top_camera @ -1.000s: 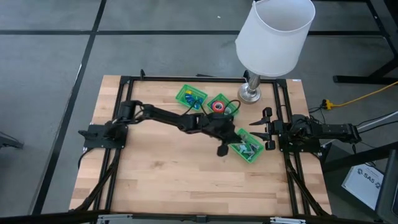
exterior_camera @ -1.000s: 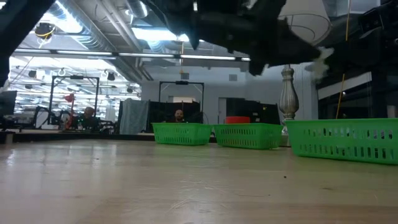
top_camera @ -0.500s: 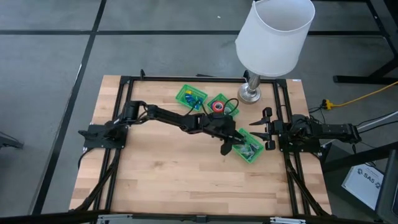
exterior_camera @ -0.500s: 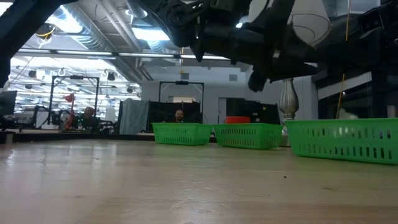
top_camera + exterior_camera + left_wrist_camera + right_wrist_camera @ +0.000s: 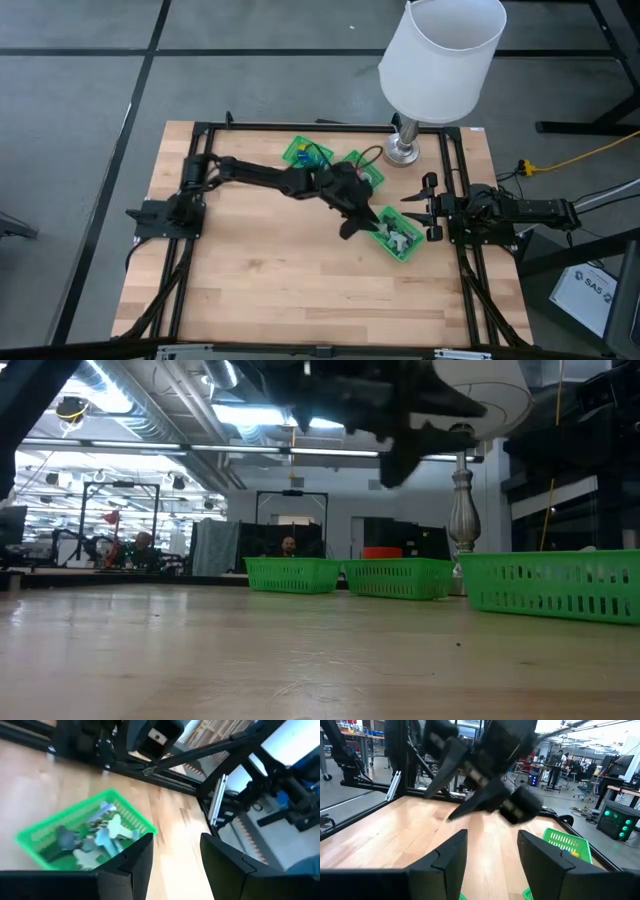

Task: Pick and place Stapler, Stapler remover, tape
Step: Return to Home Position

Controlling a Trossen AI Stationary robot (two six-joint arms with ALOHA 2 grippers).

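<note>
Left claw (image 5: 360, 225) pulled back off the basket (image 5: 403, 254), wide and empty; right claw (image 5: 424, 208) waits beside it, also wide.

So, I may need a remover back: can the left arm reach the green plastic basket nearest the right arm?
Probably yes: the left gripper hangs beside that green plastic basket, jaws open, nothing between.

The high camera looks straight down on the whole counter (image 5: 250, 290); the low one sits at counter level, facing the room. Both show the green baskets (image 5: 550, 585). Wrist cameras look past their fingers (image 5: 131, 866).
</note>
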